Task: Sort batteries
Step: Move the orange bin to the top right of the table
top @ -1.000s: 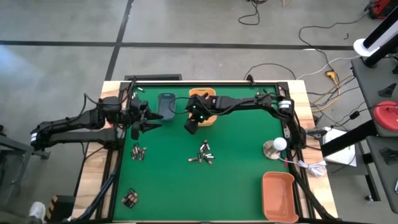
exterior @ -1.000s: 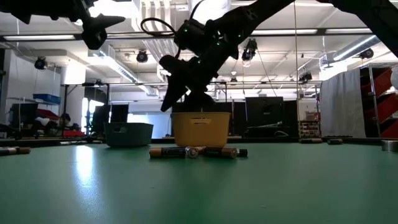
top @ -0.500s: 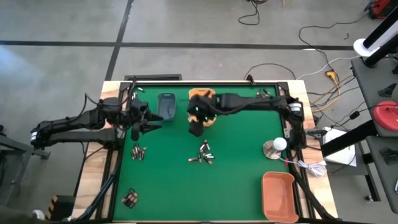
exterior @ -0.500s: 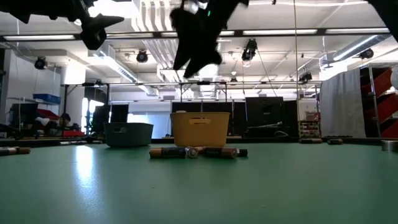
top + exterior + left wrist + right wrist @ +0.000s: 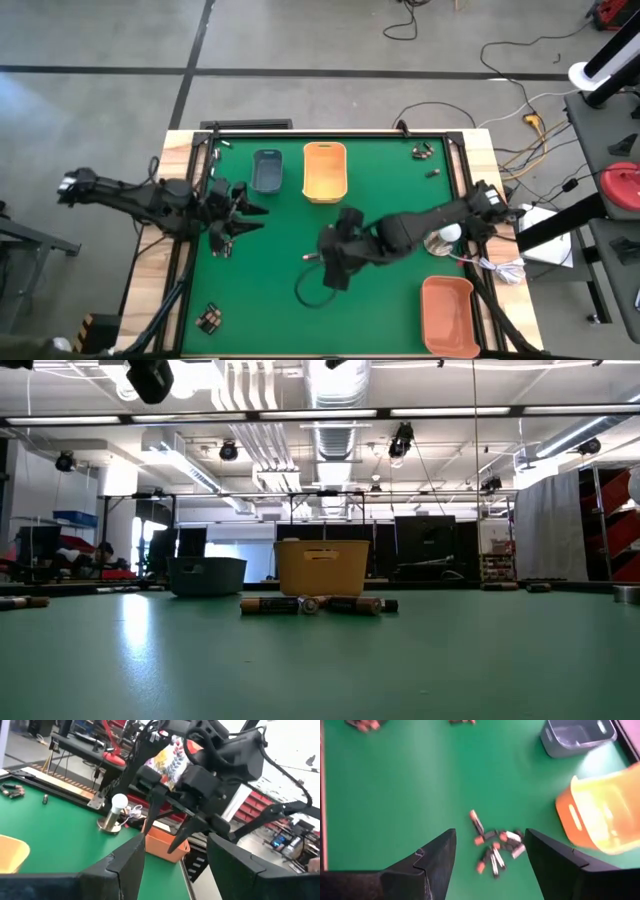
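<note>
Several batteries [image 5: 494,846] lie in a loose pile in the middle of the green mat; the low view shows them [image 5: 310,604] lying on their sides. My right gripper [image 5: 495,870] hangs open above this pile, slanting down toward the table's left; in the high view it [image 5: 328,262] covers part of the pile. My left gripper [image 5: 175,870] is open with nothing between its fingers. It points level across the table from the left edge [image 5: 250,218]. A second battery group [image 5: 222,245] lies just near of it.
The grey-blue bin [image 5: 267,170] and the yellow-orange bin [image 5: 324,170] stand at the far side, and the orange bin [image 5: 447,312] at the near right corner. More batteries lie near left [image 5: 208,318] and far right [image 5: 420,152]. A white bulb on a round base [image 5: 440,238] stands at the right edge.
My right gripper has swung away from above the yellow-orange bin toward the table's near edge. It rose out of the low view and turned as it went, and now hangs over the middle battery pile. My left gripper has shifted a little toward the near edge.
</note>
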You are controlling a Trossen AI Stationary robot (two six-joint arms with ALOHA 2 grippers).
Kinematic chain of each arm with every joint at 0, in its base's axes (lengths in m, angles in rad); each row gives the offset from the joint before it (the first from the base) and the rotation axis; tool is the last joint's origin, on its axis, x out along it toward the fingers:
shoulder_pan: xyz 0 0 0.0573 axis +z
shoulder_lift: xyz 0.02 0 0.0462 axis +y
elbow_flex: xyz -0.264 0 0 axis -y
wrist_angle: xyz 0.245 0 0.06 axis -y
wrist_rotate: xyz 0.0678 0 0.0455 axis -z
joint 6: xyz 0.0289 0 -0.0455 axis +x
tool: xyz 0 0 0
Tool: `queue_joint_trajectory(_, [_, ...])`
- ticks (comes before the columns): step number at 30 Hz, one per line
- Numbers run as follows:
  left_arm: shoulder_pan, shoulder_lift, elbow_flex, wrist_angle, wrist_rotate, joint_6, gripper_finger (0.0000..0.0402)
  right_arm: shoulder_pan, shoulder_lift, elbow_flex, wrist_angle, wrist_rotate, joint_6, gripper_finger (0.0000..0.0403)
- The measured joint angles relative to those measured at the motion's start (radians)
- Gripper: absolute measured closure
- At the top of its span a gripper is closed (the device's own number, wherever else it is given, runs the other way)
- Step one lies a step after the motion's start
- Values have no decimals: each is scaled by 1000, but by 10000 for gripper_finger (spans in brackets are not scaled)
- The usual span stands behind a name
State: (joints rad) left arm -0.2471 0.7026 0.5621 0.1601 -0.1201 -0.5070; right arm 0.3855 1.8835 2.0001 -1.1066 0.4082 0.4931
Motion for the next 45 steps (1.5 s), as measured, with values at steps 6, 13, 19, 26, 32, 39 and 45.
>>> queue_joint_trajectory(6, [-123, 80, 0, 138, -148, -78, 210, 132, 0, 17, -86, 16, 115, 172])
queue_joint_trajectory(13, [-286, 157, 0, 284, -316, -115, 210, 319, 1, 0, -82, 57, 266, 172])
queue_joint_trajectory(19, [-386, 259, 0, 430, -504, -147, 210, 514, 5, -24, -53, 56, 405, 172])
queue_joint_trajectory(26, [-409, 387, 0, 582, -553, -140, 210, 630, 24, -42, -3, -36, 638, 172])
queue_joint_trajectory(32, [-409, 452, 0, 626, -555, -133, 210, 666, 88, 8, 7, -187, 723, 172])
queue_joint_trajectory(39, [-409, 505, 0, 633, -555, -131, 210, 719, 93, 42, -144, -309, 859, 172])
queue_joint_trajectory(45, [-409, 618, 0, 711, -553, -134, 210, 747, 108, -12, -330, -309, 1016, 172])
